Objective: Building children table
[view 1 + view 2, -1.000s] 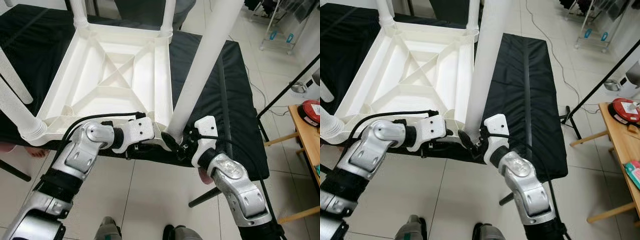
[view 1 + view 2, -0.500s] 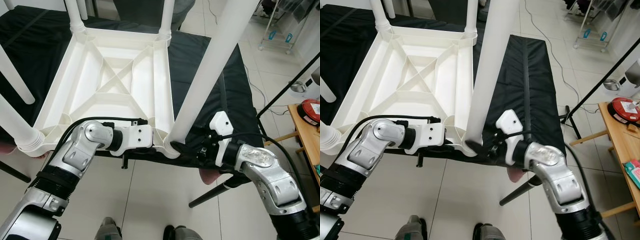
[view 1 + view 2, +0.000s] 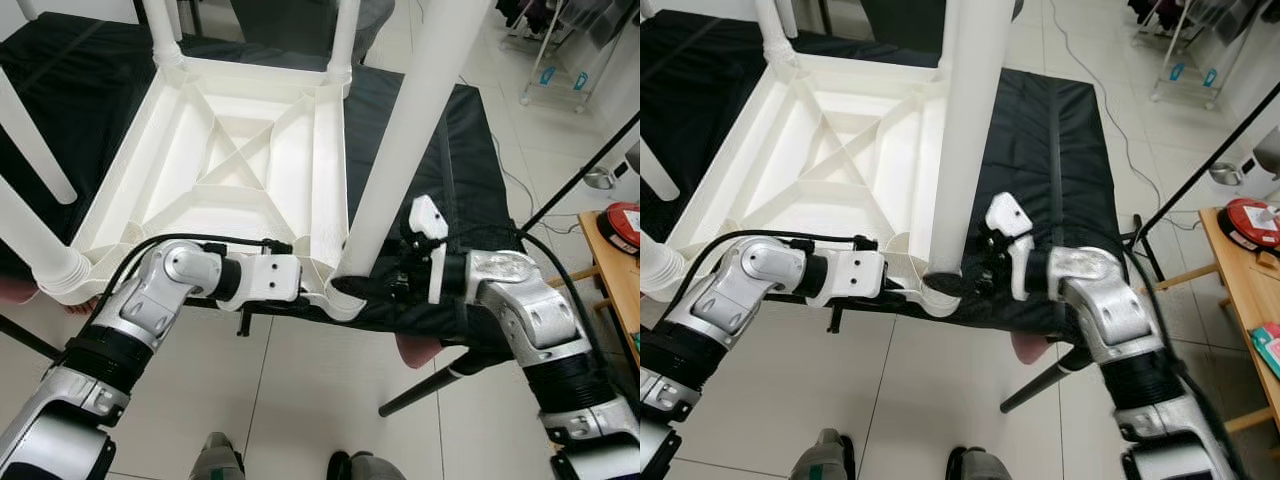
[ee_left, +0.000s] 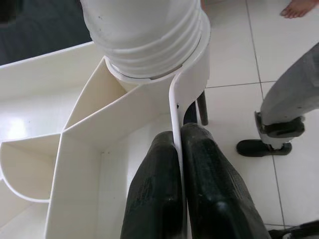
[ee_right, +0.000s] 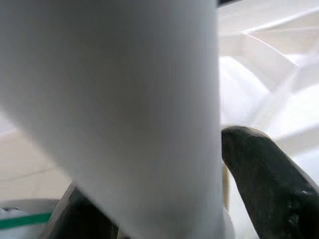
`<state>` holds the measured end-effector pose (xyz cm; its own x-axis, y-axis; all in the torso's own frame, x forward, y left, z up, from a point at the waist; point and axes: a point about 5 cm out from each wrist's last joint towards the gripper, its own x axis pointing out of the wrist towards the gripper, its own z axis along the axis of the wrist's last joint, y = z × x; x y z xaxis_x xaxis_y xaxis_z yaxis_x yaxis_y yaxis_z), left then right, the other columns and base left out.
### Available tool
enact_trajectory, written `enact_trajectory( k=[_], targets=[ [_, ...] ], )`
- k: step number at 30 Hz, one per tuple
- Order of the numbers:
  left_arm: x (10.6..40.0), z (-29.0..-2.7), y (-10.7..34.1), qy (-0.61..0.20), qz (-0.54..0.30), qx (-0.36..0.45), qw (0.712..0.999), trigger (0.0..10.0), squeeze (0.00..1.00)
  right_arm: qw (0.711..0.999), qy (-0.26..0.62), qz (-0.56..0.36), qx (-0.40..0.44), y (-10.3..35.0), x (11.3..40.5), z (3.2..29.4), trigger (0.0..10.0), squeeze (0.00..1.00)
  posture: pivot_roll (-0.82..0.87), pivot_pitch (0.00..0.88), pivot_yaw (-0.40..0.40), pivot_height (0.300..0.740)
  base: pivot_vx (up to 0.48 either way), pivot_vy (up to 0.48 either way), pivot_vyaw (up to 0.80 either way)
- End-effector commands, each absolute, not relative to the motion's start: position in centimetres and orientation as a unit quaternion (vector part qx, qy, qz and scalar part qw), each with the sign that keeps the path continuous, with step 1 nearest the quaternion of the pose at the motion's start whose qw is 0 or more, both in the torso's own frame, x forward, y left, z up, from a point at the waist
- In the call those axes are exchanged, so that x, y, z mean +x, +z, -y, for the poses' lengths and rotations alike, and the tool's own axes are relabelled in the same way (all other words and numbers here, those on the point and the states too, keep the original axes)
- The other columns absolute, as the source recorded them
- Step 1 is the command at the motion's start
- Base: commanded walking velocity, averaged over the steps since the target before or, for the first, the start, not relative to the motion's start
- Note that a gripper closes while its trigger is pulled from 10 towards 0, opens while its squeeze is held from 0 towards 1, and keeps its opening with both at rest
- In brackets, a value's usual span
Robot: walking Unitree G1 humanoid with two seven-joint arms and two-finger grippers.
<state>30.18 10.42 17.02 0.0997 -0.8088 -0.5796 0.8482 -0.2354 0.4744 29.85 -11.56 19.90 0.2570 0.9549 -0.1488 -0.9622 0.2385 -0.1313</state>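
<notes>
Black mat (image 3: 470,170) under upturned white ribbed table (image 3: 240,160).

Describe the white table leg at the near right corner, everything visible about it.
The table leg is a smooth white plastic-looking tube, running up out of the picture and leaning slightly. Its lower end sits in the near right corner socket of the upturned white tabletop, which lies on a black padded surface. The right gripper grasps the leg near its base; one black finger lies against it. The left gripper pinches the tabletop's rim beside the socket.
</notes>
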Motion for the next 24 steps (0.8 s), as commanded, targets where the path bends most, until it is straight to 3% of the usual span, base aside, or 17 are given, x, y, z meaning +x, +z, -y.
enact_trajectory(
  k=[1, 6, 7, 8, 9, 14, 16, 17, 20, 23, 24],
  targets=[
    [29.2, -8.6, 18.3, -0.702, 0.046, 0.410, 0.581, 0.0, 0.00, 0.787, 0.610, -0.020, -0.093, 20.1, 30.1, 11.5, 10.0, 0.00, 0.18, 0.144, -0.083, 0.740, 0.000, 0.000, 0.00],
    [29.4, -8.5, 18.4, -0.700, 0.053, 0.409, 0.583, 0.0, 0.00, 0.779, 0.622, -0.017, -0.078, 20.0, 30.6, 10.4, 10.0, 0.00, 0.18, 0.146, -0.084, 0.740, 0.000, 0.000, 0.00],
    [29.5, -8.4, 18.5, -0.699, 0.056, 0.408, 0.585, 0.0, 0.00, 0.777, 0.624, -0.017, -0.079, 19.8, 30.7, 10.1, 4.9, 0.00, 0.18, 0.146, -0.084, 0.740, 0.000, 0.000, 0.00],
    [29.5, -8.4, 18.5, -0.699, 0.056, 0.408, 0.585, 0.0, 0.00, 0.777, 0.624, -0.017, -0.079, 19.8, 30.7, 10.1, 4.9, 0.00, 0.18, 0.146, -0.084, 0.740, 0.000, 0.000, 0.00],
    [29.6, -8.3, 18.5, -0.699, 0.057, 0.407, 0.585, 0.0, 0.00, 0.776, 0.623, -0.020, -0.092, 19.4, 30.6, 10.0, 0.0, 0.00, 0.18, 0.146, -0.084, 0.740, 0.000, 0.000, 0.00],
    [29.8, -8.2, 18.6, -0.699, 0.061, 0.406, 0.585, 0.0, 0.00, 0.800, 0.584, -0.037, -0.131, 18.2, 31.2, 10.4, 0.0, 0.00, 0.18, 0.146, -0.084, 0.740, 0.000, 0.000, 0.00],
    [30.3, -7.7, 19.1, -0.693, 0.075, 0.408, 0.590, 0.0, 0.00, 0.855, 0.489, -0.048, -0.166, 17.1, 32.3, 11.3, 0.0, 0.00, 0.17, 0.156, -0.079, 0.740, 0.000, 0.000, 0.00],
    [30.3, -7.7, 19.1, -0.693, 0.075, 0.408, 0.590, 0.0, 0.00, 0.855, 0.489, -0.048, -0.166, 17.1, 32.3, 11.3, 0.0, 0.00, 0.17, 0.156, -0.079, 0.740, 0.000, 0.000, 0.00],
    [30.7, -7.0, 19.5, -0.689, 0.090, 0.409, 0.591, 0.0, 0.00, 0.915, 0.363, -0.056, -0.169, 16.0, 32.8, 12.4, 0.0, 0.00, 0.16, 0.161, -0.080, 0.740, 0.000, 0.000, 0.00],
    [30.7, -6.9, 19.6, -0.690, 0.091, 0.409, 0.591, 0.0, 0.00, 0.926, 0.334, -0.059, -0.166, 15.7, 32.8, 12.7, 0.0, 0.00, 0.16, 0.161, -0.080, 0.740, 0.000, 0.000, 0.00],
    [30.7, -6.7, 19.6, -0.692, 0.094, 0.408, 0.588, 0.0, 0.00, 0.945, 0.282, -0.061, -0.151, 15.3, 32.4, 12.9, 0.0, 0.00, 0.16, 0.163, -0.080, 0.740, 0.000, 0.000, 0.00]
  ],
)
